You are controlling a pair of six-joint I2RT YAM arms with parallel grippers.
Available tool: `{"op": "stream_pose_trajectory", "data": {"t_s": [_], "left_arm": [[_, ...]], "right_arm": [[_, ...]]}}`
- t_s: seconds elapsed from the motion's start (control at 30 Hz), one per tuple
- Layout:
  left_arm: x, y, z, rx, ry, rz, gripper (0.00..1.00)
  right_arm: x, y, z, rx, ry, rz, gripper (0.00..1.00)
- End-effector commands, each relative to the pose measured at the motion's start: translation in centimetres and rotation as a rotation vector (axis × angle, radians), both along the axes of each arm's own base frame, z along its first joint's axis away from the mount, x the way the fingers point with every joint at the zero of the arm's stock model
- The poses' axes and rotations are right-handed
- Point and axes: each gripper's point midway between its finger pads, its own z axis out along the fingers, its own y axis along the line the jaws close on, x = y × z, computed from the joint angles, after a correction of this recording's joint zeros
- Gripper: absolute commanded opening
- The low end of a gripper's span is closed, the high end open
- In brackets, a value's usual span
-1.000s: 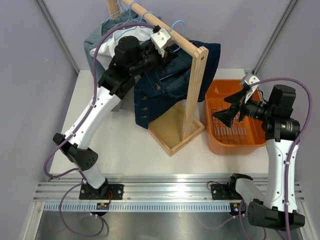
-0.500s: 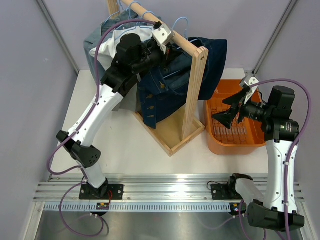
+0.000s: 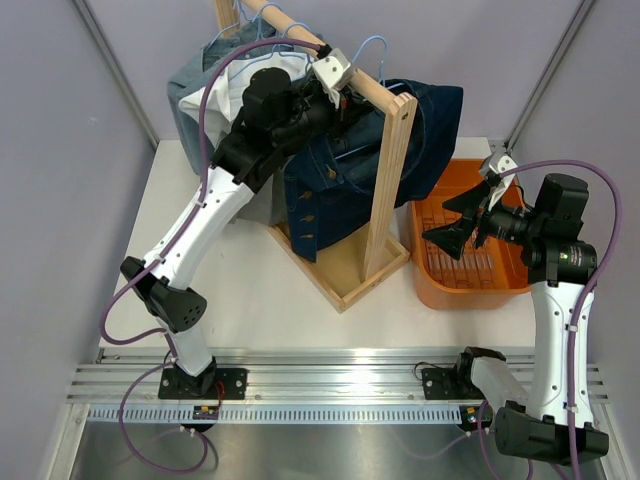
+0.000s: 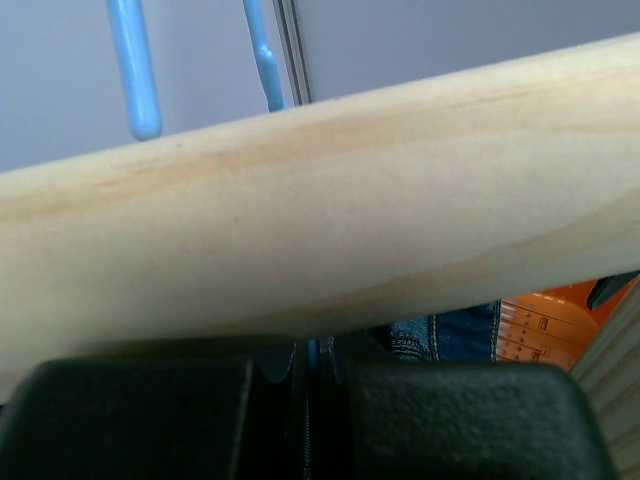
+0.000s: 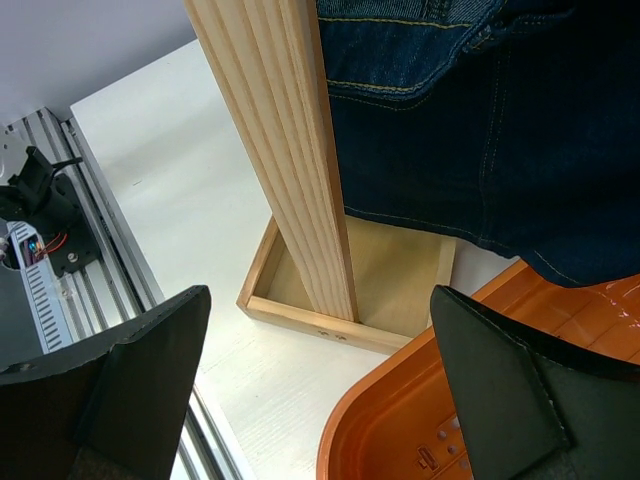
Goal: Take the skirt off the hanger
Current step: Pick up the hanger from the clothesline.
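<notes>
- Top external view: the left pincer is raised against the pale wooden rack rail, evidently so that the light blue hanger hooked over that rail can be worked along or off it.
- From the left wrist view, its pads are seen pressed together just under the rail, with a thin blue strip of the hanger clamped between them.
- The dark blue denim skirt is hung from the hanger below the rail, and its cloth is draped on both sides of the upright post at the rail's near end.
- The skirt is thus placed directly beneath the left pincer; whether the two touch cannot be told.
- The right pincer is held wide apart and empty, below and to the right of the rail's near end, above the orange plastic basket. It is probably kept ready to take the skirt's hem, which is seen just ahead of it in the right wrist view.
</notes>
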Motion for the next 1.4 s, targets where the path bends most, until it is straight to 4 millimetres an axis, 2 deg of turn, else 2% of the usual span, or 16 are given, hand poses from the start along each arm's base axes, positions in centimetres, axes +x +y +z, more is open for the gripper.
{"op": "stream_pose_trajectory", "data": {"t_s": [0.0,0.13,0.4,0.63,0.73,0.77,0.83,0.87,0.9,0.97,1.03,1.13,1.23,1.3,1.33,1.37], "left_arm": [[-1.3,-0.2,5.0,-0.102,-0.123,-0.041,0.0],[-1.4,-0.3,4.3,-0.083,-0.111,-0.046,0.0],[-1.2,0.2,0.0,0.009,-0.045,-0.019,0.0],[-0.9,0.6,-0.8,0.044,-0.048,0.004,0.0],[-1.5,1.3,-1.2,0.054,-0.039,0.017,0.0],[-1.4,1.4,-2.6,0.071,-0.018,0.024,0.0],[-2.3,2.5,-2.1,0.056,-0.037,0.041,0.0],[-2.4,2.7,-3.6,0.074,-0.013,0.047,0.0],[-3.3,3.5,-2.5,0.057,-0.034,0.054,0.0],[-3.7,4.2,-2.7,0.055,-0.037,0.069,0.0],[-4.7,5.1,-1.4,0.035,-0.059,0.082,0.0],[-5.8,6.2,-0.6,0.03,-0.068,0.092,0.0],[-6.4,7.3,-1.7,0.066,-0.04,0.109,0.0],[-7.6,8.5,-1.6,0.067,-0.038,0.12,0.0],[-7.8,8.9,-3.0,0.085,-0.006,0.129,0.0],[-8.9,9.9,-2.3,0.071,-0.015,0.134,0.0]], "right_arm": [[-0.5,0.5,0.7,0.015,-0.027,0.03,0.99],[-0.5,0.5,0.5,0.02,-0.02,0.037,0.99],[-0.9,0.7,0.4,0.027,-0.01,0.055,1.0],[-1.0,0.9,0.5,0.039,-0.001,0.069,0.99],[-1.1,0.9,0.3,0.035,0.0,0.071,0.99],[-1.2,0.9,0.1,0.036,0.01,0.074,0.99],[-1.5,1.1,0.1,0.027,-0.01,0.096,1.0],[-1.7,1.1,-0.2,0.03,0.004,0.102,0.99],[-1.8,1.2,-0.1,0.03,-0.001,0.112,0.99],[-2.1,1.4,-0.1,0.038,0.006,0.133,0.99],[-2.1,1.5,0.0,0.039,0.001,0.146,0.99],[-2.3,1.6,0.2,0.034,-0.004,0.167,0.99],[-2.7,1.8,0.4,0.023,-0.017,0.202,0.97],[-3.4,2.1,0.8,0.008,-0.04,0.234,0.97],[-3.8,2.6,1.0,0.005,-0.048,0.262,0.96],[-4.2,2.9,1.2,0.001,-0.058,0.279,0.96]]}}
